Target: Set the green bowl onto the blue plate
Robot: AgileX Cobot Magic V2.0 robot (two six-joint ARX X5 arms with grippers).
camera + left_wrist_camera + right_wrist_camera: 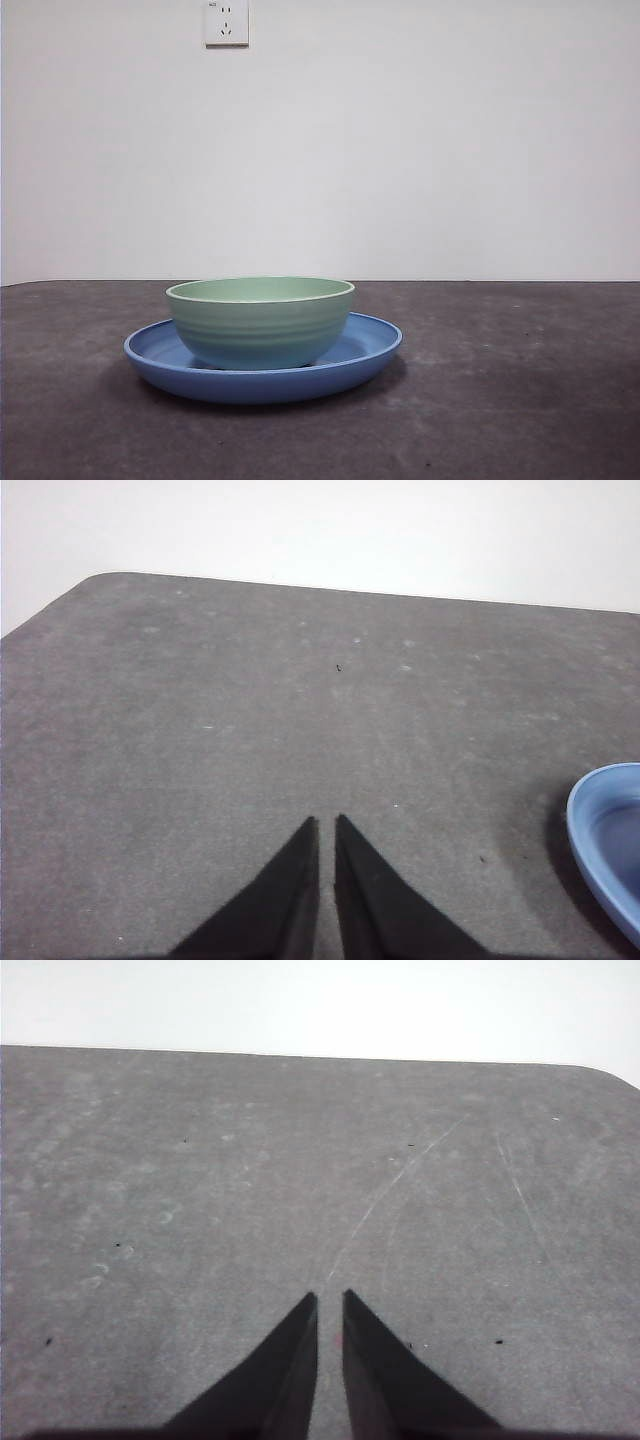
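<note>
Blue plate (pixel 365 352) lay on table (pixel 520 400), green bowl (pixel 260 320) upright inside it. Left hand (pixel 326 822) pressed nearly together, empty, plate rim near one side. Right hand (pixel 329 1296) likewise narrow, empty, over bare table.

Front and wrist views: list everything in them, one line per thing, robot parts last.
bowl: one, pale green, upright in the plate.
plate: one, blue, on the table under the bowl; its edge shows in the left wrist view.
table: one, dark grey, under everything.
socket: one, white, high on the wall.
wall: one, white, behind the table.
left gripper: one, black, shut, above bare table beside the plate.
right gripper: one, black, shut, above bare table.
</note>
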